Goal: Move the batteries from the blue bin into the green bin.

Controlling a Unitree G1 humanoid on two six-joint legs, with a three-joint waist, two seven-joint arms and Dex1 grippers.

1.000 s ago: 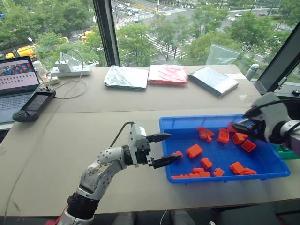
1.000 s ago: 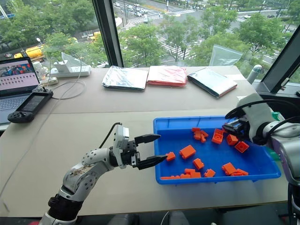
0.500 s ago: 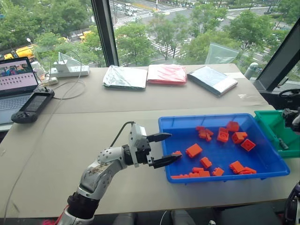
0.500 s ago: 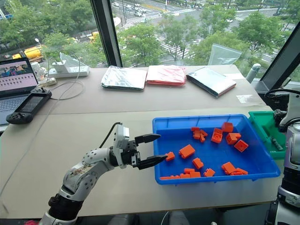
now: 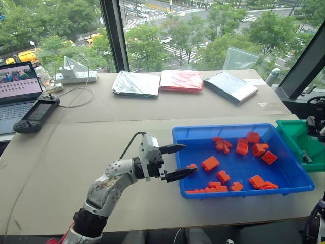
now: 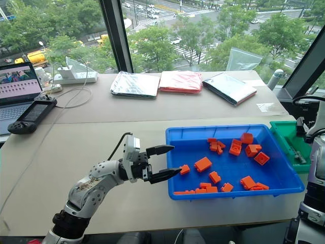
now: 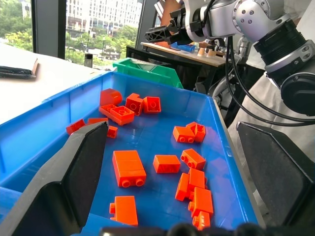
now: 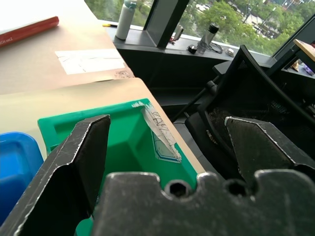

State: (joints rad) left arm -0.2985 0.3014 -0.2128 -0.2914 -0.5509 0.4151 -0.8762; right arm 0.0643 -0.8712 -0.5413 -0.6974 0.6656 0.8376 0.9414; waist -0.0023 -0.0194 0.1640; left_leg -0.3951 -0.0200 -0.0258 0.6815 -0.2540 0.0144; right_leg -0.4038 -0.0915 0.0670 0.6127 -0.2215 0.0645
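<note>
Since a moment ago the right arm has swung away from the blue bin (image 5: 238, 165) and out to the right edge; before, it hung over the orange blocks (image 5: 242, 147) at the bin's far right corner; the blocks lie as they did; the left arm has stayed where it was.

Now the right gripper (image 8: 165, 147) sits above the green bin (image 8: 130, 142); its two black fingers (image 8: 74, 162) are spread wide apart with nothing between them.

The left gripper (image 5: 179, 161) hangs at the left wall of the blue bin; its fingers (image 7: 78, 167) are spread wide too and hold nothing; one fingertip is just beside an orange block near that wall.

The blue bin rests on the tan table (image 5: 101, 132); the green bin stands just beside its right end.

One small grey battery (image 5: 305, 155) lies inside the green bin near its front; I cannot tell if any battery is in the blue bin.

A laptop (image 5: 18, 94) and a black game pad (image 5: 35, 113) sit far off on the left.
</note>
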